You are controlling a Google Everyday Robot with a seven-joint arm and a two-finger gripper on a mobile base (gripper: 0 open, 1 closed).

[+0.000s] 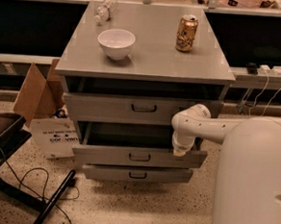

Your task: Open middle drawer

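The middle drawer [103, 155] is a low grey front with a small black bar handle [140, 157]. It stands pulled partway out of the grey cabinet [143, 66], with a dark gap behind its front. My gripper [178, 152] hangs from the white arm [197, 125] and sits at the top edge of the drawer front, near its right end. The gripper's tips show below the white wrist. The taller top drawer [107, 107] above and the bottom drawer [107, 172] below stick out less.
A white bowl [116, 43], a gold can [186, 33] and a lying plastic bottle [103, 11] are on the cabinet top. A cardboard box [40, 95] and white carton [56, 137] stand at the left. Black stand legs and cables [52, 201] lie on the floor. My white body [253, 184] fills the lower right.
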